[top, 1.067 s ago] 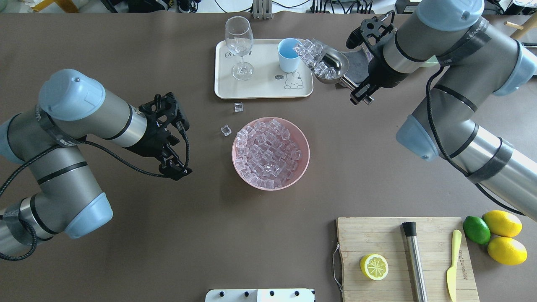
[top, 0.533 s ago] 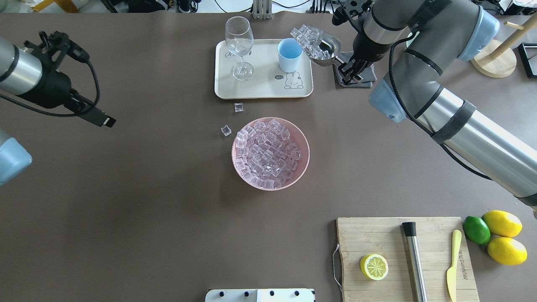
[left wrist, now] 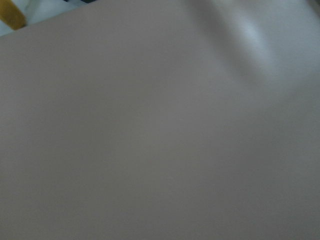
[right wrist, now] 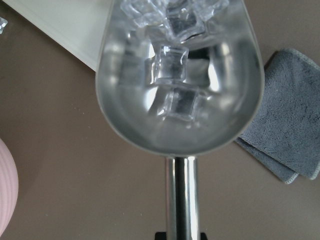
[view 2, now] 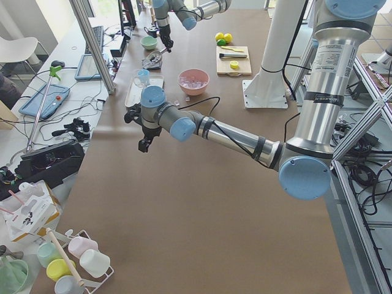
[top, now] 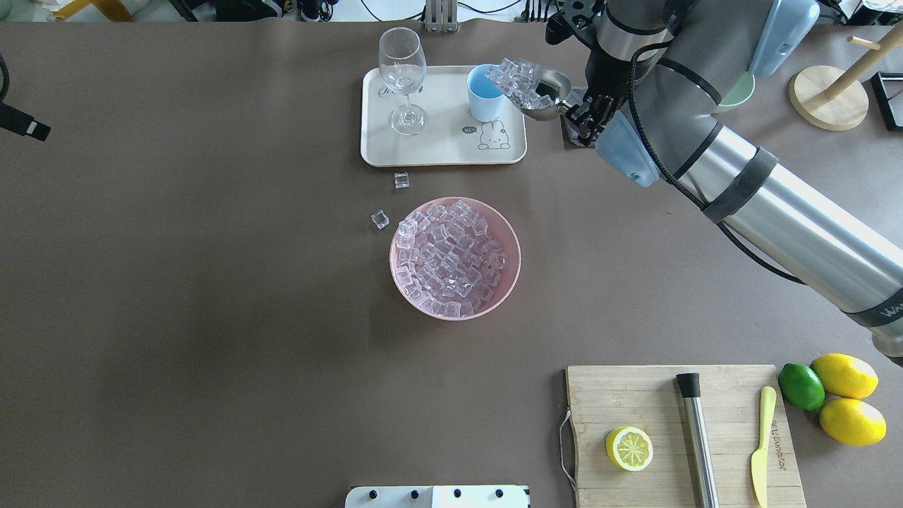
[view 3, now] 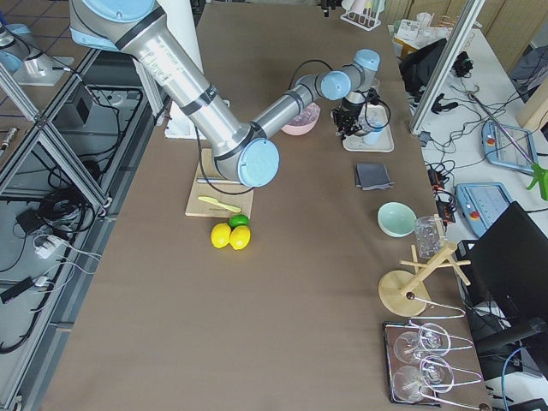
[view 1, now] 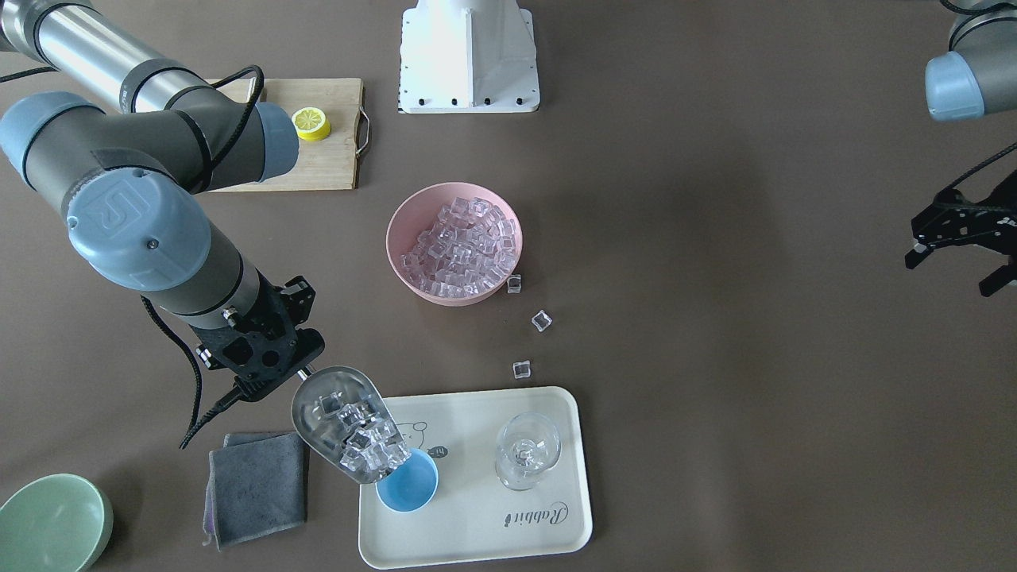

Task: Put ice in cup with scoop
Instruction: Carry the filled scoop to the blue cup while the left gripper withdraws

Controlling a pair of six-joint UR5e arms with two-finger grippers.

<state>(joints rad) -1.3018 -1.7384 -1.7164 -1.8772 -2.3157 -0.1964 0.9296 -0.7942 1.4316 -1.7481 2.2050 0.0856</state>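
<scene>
My right gripper (view 1: pixel 295 370) is shut on the handle of the steel scoop (view 1: pixel 338 417), seen in the overhead view too (top: pixel 547 88). The scoop is tilted and holds several ice cubes (top: pixel 517 75), its lip over the rim of the light-blue cup (top: pixel 485 95). The cup (view 1: pixel 407 486) stands on the cream tray (top: pixel 441 144). The right wrist view shows the scoop (right wrist: pixel 180 110) from behind, cubes sliding toward its lip. A pink bowl (top: pixel 394 271) heaped with ice (top: pixel 451 257) sits mid-table. My left gripper (view 1: pixel 952 272) is open and empty, far off to the side.
A wine glass (top: pixel 403 77) stands on the tray. Three loose cubes (view 1: pixel 542 320) lie between bowl and tray. A grey cloth (view 1: pixel 256 485) and green bowl (view 1: pixel 52 520) are near the right gripper. A cutting board (top: pixel 684 430) holds a lemon half, steel cylinder and knife.
My right arm has swung the scoop closer to the cup and tipped it over the rim. My left arm has pulled away to the left, almost out of the overhead view.
</scene>
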